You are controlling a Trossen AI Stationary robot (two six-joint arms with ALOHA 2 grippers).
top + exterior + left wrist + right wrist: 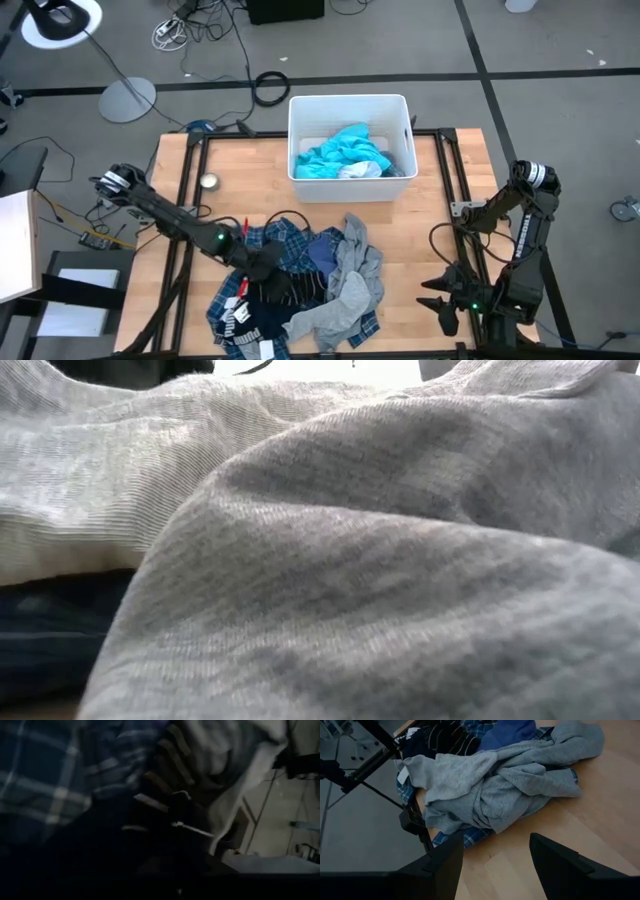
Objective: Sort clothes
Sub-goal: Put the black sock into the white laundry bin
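A pile of clothes lies on the wooden table's near middle. It holds a blue-white plaid shirt (290, 240), a plain grey garment (345, 290), a dark striped one (295, 290) and a dark navy one with white lettering (240, 322). My left gripper (268, 268) is above the pile's left part, over the plaid and dark striped cloth (150, 795). Its fingertips are hidden. My right gripper (495, 865) is open and empty, well above the table's near right part (440, 305), facing the grey garment (505, 785). A bright turquoise garment (340, 152) lies in the white bin (298, 140).
The white bin stands at the table's far middle. A small round metal thing (208, 181) lies at the far left. Bare wood (430, 230) lies between the pile and the right arm. Grey cloth (350, 560) fills the low view.
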